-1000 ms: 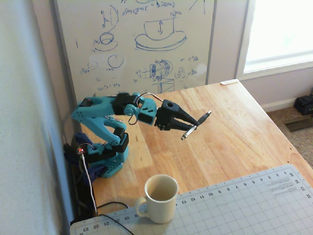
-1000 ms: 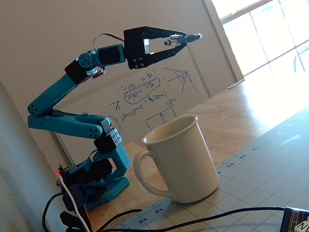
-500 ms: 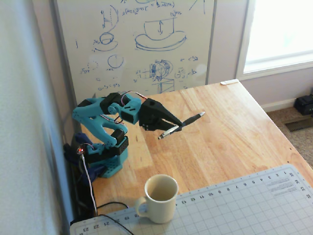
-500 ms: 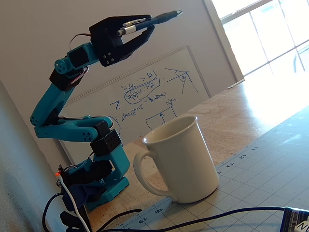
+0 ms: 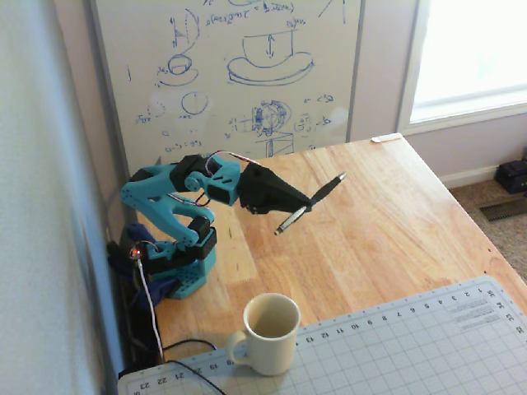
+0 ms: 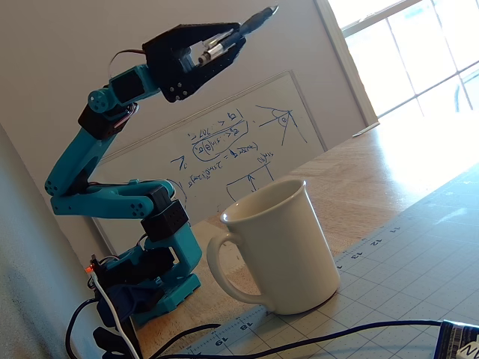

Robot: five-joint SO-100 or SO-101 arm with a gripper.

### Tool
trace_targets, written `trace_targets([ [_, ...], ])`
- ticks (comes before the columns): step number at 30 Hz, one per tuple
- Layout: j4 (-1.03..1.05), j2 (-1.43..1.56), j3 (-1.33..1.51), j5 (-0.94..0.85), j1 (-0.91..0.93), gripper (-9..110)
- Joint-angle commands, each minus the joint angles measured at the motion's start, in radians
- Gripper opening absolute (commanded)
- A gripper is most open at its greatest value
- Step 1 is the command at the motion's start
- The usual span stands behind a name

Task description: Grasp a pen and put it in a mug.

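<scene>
The dark pen (image 5: 317, 200) with a silver tip is held crosswise in my black gripper (image 5: 303, 203), lifted well above the wooden table. The gripper is shut on the pen near its middle. In a fixed view the pen (image 6: 247, 25) sticks out up and to the right of the gripper (image 6: 224, 41), high over the table. The cream-white mug (image 5: 271, 333) stands upright on the far edge of the cutting mat, handle to the left, in front of and below the gripper. In a fixed view the mug (image 6: 288, 247) fills the foreground.
The teal arm base (image 5: 177, 263) sits at the table's left edge with cables (image 5: 152, 321) trailing down. A grey gridded cutting mat (image 5: 412, 346) covers the near table. A whiteboard (image 5: 239, 66) leans behind the arm. The wooden table (image 5: 387, 222) extends right.
</scene>
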Motion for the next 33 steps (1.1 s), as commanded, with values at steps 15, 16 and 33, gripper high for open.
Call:
trace_targets([
  [15, -0.040, 0.018, 0.080, 0.779, -0.075, 0],
  [16, -0.041, 0.018, 0.081, 0.816, -0.066, 0],
  [33, -0.043, 0.285, 0.227, 1.319, 0.265, 0],
])
